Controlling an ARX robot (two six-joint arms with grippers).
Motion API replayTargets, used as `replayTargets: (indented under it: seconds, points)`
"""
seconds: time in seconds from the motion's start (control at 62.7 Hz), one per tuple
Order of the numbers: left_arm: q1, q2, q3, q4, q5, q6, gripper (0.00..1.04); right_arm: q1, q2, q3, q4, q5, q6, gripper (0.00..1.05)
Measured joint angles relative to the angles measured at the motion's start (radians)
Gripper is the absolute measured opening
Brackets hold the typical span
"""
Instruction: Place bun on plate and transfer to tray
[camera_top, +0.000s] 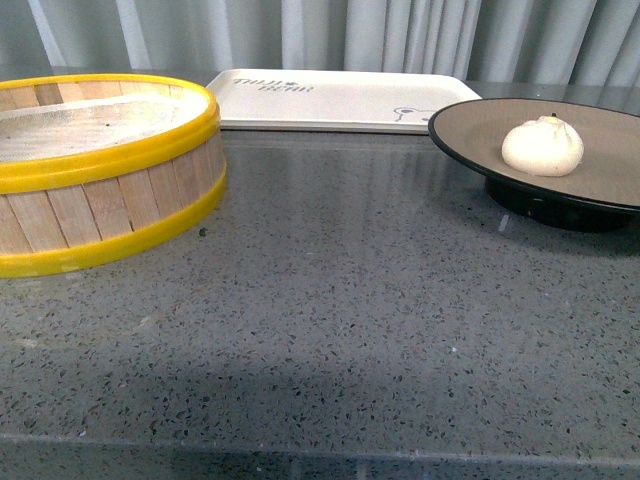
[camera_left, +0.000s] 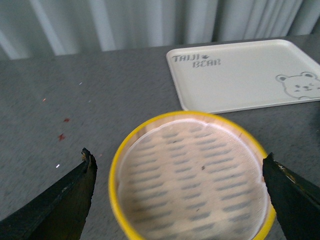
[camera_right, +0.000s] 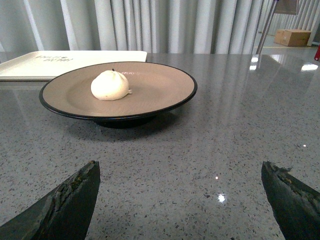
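Sitting on one plate (camera_top: 470, 130), one bun (camera_top: 543, 146); one tray (camera_top: 340, 100); left claw (camera_left: 177, 157), right claw (camera_right: 180, 167) agape, empty.

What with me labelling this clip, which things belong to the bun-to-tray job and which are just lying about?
For the job: bun, already on the plate; tray.
Lying about: steamer basket, nothing in it; cardboard box in the background.

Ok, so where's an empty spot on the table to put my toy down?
The grey tabletop in front, between the steamer basket and the plate, is bare. The white tray behind them is bare too. Left is crowded by the basket, right by the plate with the bun.
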Motion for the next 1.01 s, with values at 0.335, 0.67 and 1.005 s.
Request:
replayTargets:
  seconds: [0.335, 0.67, 1.005]
  points:
    - [0.256, -0.268, -0.504, 0.484, 0.147, -0.112, 0.54, 0.000, 0.000, 0.000, 0.000, 0.000, 0.000, 0.96]
    - [0.135, -0.434, -0.743, 0.532, 0.023, -0.130, 0.04, 0.000, 0.000, 0.000, 0.000, 0.000, 0.000, 0.96]
    - [0.031, -0.562, -0.864, 0.528, -0.083, -0.133, 0.04, 0.000, 0.000, 0.000, 0.000, 0.000, 0.000, 0.96]
